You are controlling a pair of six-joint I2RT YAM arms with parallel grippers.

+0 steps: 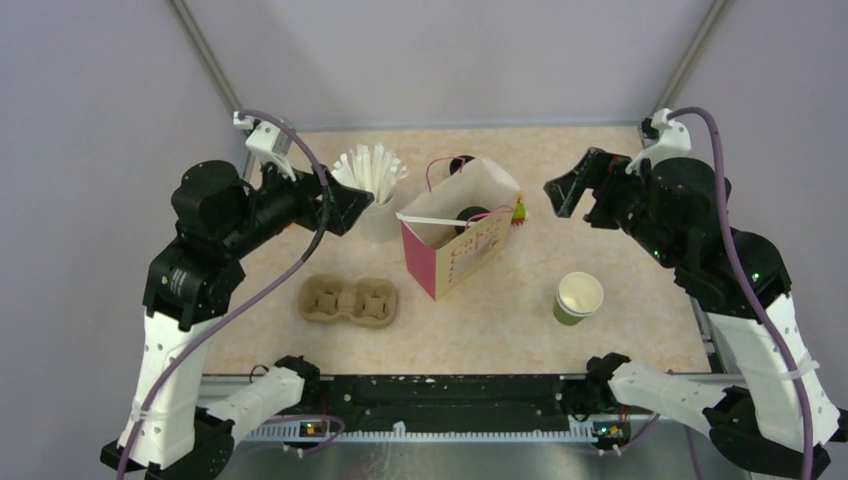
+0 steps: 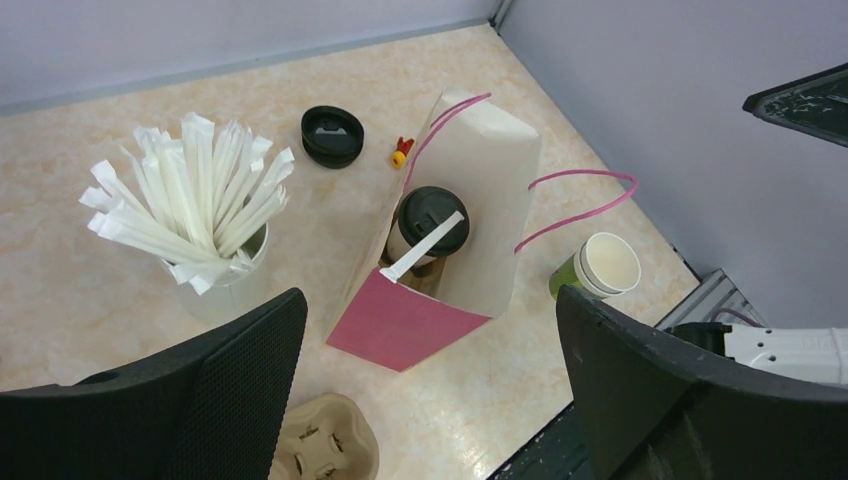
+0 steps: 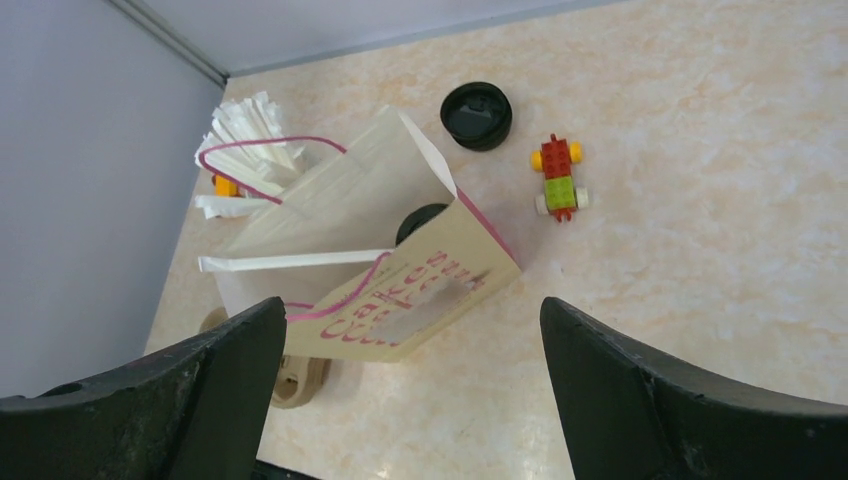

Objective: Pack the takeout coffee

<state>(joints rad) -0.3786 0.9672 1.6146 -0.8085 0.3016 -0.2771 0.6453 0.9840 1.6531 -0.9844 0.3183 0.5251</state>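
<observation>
Carrier (image 1: 349, 300) and green cup (image 1: 579, 297) sit near the front edge, with bare surface (image 1: 500, 325) between them. At the middle stands the open bag (image 1: 470, 245), with the coffee (image 2: 432, 222) upright inside and a straw (image 2: 425, 245) across its mouth. The straw cup (image 1: 372, 195) is just beside it. Left hand (image 1: 348, 207) and right hand (image 1: 566, 190) flank the bag, both released and empty. Beyond lie a lid (image 2: 332, 135) and a toy (image 3: 557, 177).
</observation>
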